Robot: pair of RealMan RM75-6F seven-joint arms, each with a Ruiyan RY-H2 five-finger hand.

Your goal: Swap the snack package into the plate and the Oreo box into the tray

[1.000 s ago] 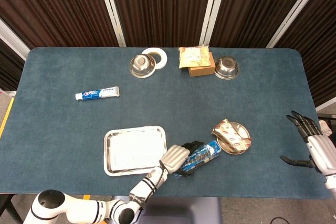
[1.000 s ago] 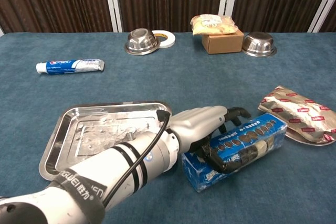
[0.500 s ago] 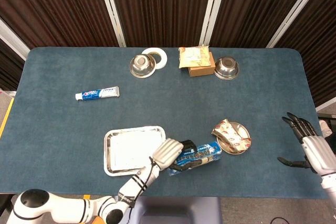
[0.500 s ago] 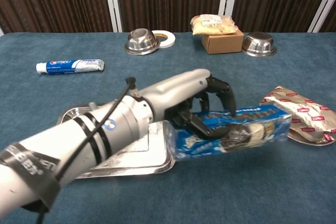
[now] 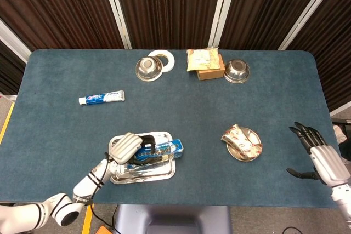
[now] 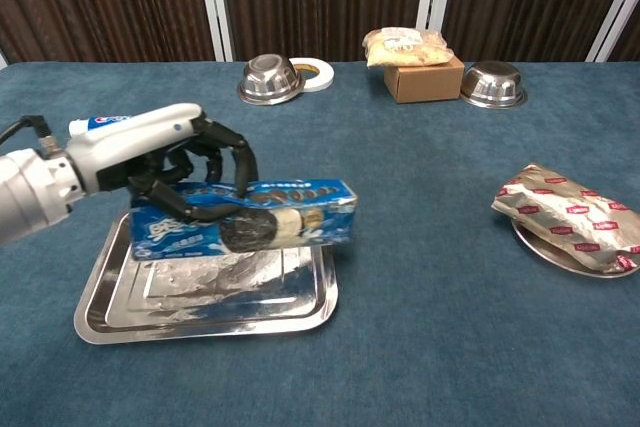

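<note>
Lower the Oreo box (image 6: 245, 224) flat into the tray (image 6: 110, 309).
Your left hand (image 6: 180, 162) grips the box from above, over the tray (its right end overhangs the rim), so bring it left first; the snack package (image 6: 575, 215) lies on the plate (image 6: 556, 253), right hand (image 5: 320, 155) spread.

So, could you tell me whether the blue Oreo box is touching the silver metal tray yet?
Apart: in the chest view the Oreo box, gripped by the left hand, hangs above the tray.
</note>
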